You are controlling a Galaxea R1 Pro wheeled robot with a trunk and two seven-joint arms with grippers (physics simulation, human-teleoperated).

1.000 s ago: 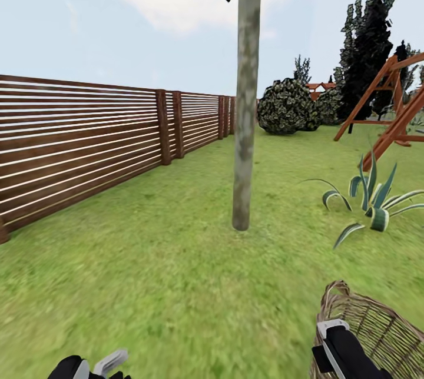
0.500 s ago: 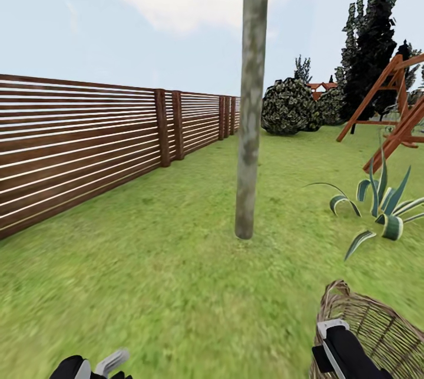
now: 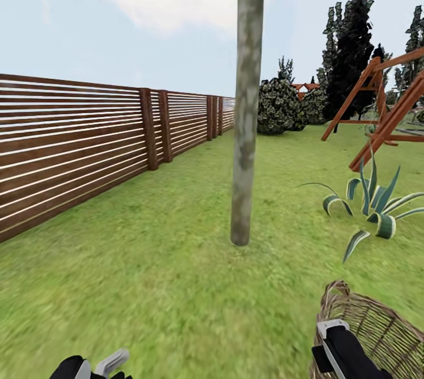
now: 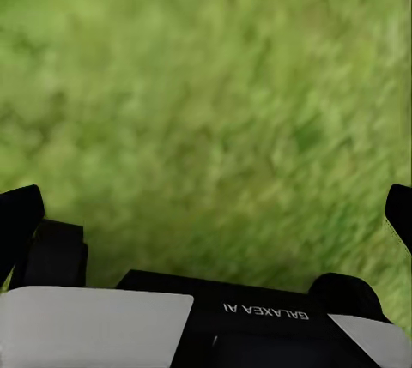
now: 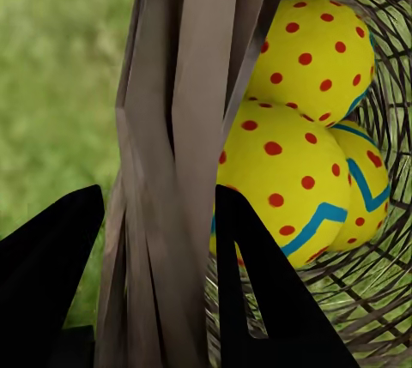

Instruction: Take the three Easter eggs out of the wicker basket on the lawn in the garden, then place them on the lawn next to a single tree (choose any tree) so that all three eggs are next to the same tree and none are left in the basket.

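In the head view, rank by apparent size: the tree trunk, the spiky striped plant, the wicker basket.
1. Tree trunk, tallest span in frame.
2 and 3. Spiky striped plant and wicker basket look alike; the basket is cropped and nearer the camera, so unranked.

Outdoor setting: residential back garden, simulator render. Landmark: tree (image 3: pixel 244 132), slim bare mottled trunk, leafy crown cut off at top of head view. Lawn (image 3: pixel 147 261) all around it, mottled green grass. Left of tree: brown horizontal-slat wooden fence (image 3: pixel 76 138), running away into distance. Right of tree: wooden swing frame (image 3: pixel 383 114), spiky striped plant (image 3: pixel 371 205) nearer. Behind tree: round dark bushes (image 3: pixel 280 107), tall dark columnar trees (image 3: pixel 347 43). Sky pale blue, some cloud.
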